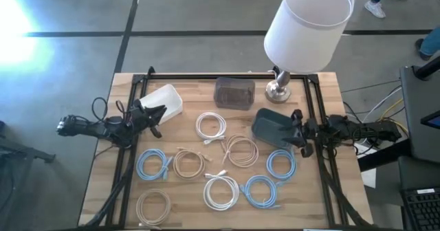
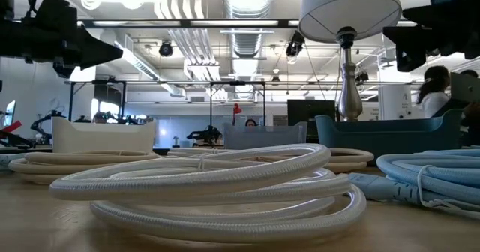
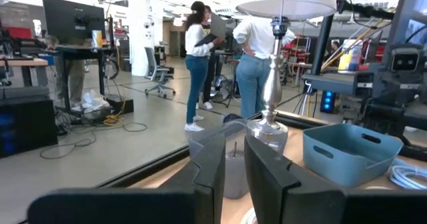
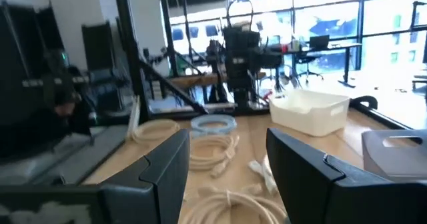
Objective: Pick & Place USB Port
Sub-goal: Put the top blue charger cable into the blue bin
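Right wrist view — right claw wide, empty

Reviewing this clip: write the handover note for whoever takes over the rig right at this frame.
Left gripper: nearly shut, empty, raised by the white bin.
Right gripper: open, empty, at the blue bin.
Cables: eight coils loose on the table, white, beige and blue. A grey bin stands by the lamp.
Done: nothing visibly picked or binned.
Left: all picking and placing.
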Motion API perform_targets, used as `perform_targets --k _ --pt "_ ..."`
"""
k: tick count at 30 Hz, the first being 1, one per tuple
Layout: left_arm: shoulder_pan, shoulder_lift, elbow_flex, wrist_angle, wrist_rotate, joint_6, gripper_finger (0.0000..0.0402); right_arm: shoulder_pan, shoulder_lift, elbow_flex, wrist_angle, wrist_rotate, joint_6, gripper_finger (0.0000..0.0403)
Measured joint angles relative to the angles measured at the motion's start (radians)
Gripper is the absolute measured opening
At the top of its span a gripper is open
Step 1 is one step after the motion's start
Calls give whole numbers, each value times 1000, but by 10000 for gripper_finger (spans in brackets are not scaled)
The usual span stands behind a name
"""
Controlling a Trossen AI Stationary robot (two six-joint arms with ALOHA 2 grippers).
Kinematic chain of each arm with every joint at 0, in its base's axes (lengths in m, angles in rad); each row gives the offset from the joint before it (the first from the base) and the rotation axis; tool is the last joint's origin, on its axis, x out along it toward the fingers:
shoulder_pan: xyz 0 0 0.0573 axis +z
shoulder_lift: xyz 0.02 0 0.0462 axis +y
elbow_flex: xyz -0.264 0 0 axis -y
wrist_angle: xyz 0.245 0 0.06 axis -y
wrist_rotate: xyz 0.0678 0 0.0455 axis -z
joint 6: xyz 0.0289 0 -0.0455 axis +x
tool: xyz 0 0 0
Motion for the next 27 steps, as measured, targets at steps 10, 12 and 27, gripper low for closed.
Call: perform_targets --k 10,12,27 --pt "0 6 0 19 8 -42 60 1 77 0 -8 -98 334 196" --pt "0 6 0 24 7 -42 60 8 117 0 -9 -132 399 196" --pt "0 15 35 77 28 -80 109 230 541 200 -114 -162 560 196"
